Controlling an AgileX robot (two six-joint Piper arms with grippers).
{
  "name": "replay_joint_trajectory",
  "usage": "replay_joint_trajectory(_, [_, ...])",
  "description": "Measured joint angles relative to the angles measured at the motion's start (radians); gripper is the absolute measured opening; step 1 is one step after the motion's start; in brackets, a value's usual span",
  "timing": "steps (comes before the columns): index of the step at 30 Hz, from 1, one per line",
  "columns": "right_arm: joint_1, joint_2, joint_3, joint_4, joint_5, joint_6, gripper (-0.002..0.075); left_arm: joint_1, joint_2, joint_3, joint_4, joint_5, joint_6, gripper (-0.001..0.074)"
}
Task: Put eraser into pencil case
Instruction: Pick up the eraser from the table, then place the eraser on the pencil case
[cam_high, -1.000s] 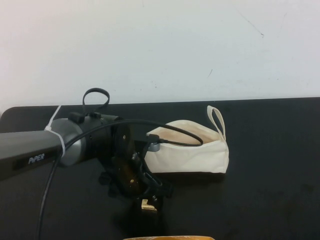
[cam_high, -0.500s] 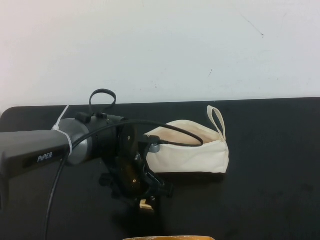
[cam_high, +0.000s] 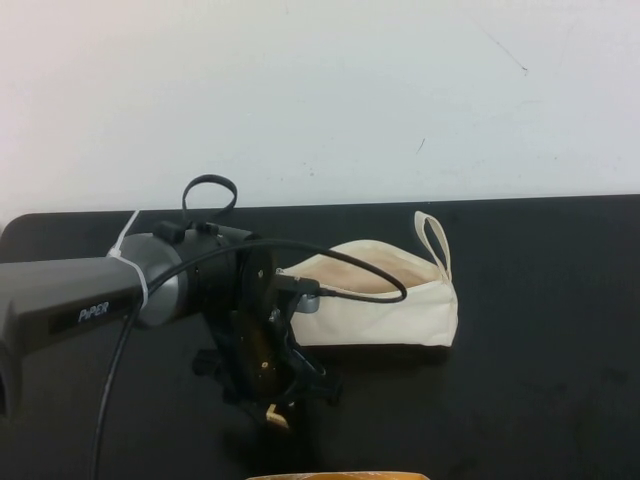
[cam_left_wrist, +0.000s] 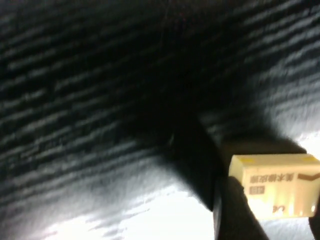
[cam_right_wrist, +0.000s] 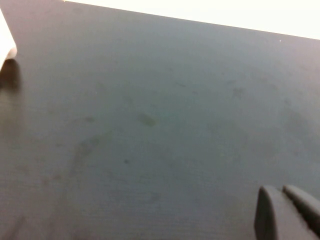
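The left gripper (cam_high: 280, 405) is down low over the black table (cam_high: 540, 300), just in front of the pencil case (cam_high: 385, 300) on the robot's side and a touch toward its closed left end, and it is clamped on the eraser (cam_high: 276, 415). Only a sliver of the pale block peeks out below the dark fingers in the high view. The left wrist view gives it up close: the eraser (cam_left_wrist: 275, 185) is a cream block with small dark print, pinched by a dark finger (cam_left_wrist: 230, 210) that covers its near corner. The pencil case lies on its long side, behind the gripper, its top open and showing pale lining, its loop strap (cam_high: 433, 240) standing up at the end farthest from the gripper. What stands in the way is the left arm (cam_high: 70, 305) itself: its wrist body and a black cable (cam_high: 350, 265) arch right across the case's opening and hide its left end. The right gripper (cam_right_wrist: 287, 212) is out of the high view; its wrist camera shows 2 dark fingertips lying side by side, closed together over bare table, with 1 white corner of the pencil case (cam_right_wrist: 6, 42) far off from them.
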Motion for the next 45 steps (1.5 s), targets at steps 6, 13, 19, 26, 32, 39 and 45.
replay_joint_trajectory(6, [0.000, 0.000, 0.000, 0.000, 0.000, 0.000, -0.0001, -0.004, -0.064, -0.020, 0.018, 0.096, 0.036, 0.0281])
replay_joint_trajectory(13, [0.000, 0.000, 0.000, 0.000, 0.000, 0.000, -0.0001, -0.020, -0.248, -0.024, 0.022, 0.046, 0.057, 0.0281])
replay_joint_trajectory(19, [0.000, 0.000, 0.000, 0.000, 0.000, 0.000, -0.0001, -0.020, -0.310, -0.028, 0.020, -0.208, 0.059, 0.0280])
replay_joint_trajectory(26, [0.000, 0.000, 0.000, 0.000, 0.000, 0.000, -0.0001, -0.020, -0.235, -0.028, 0.021, -0.420, 0.063, 0.0280])
replay_joint_trajectory(32, [0.000, 0.000, 0.000, 0.000, 0.000, 0.000, -0.0001, -0.027, -0.194, -0.028, 0.023, -0.479, 0.089, 0.0353])
replay_joint_trajectory(39, [0.000, 0.000, 0.000, 0.000, 0.000, 0.000, -0.0001, -0.029, -0.189, -0.055, 0.031, -0.463, 0.181, 0.0538])
replay_joint_trajectory(45, [0.000, 0.000, 0.000, 0.000, 0.000, 0.000, -0.0001, -0.027, -0.250, -0.161, 0.033, -0.349, 0.180, 0.0277])
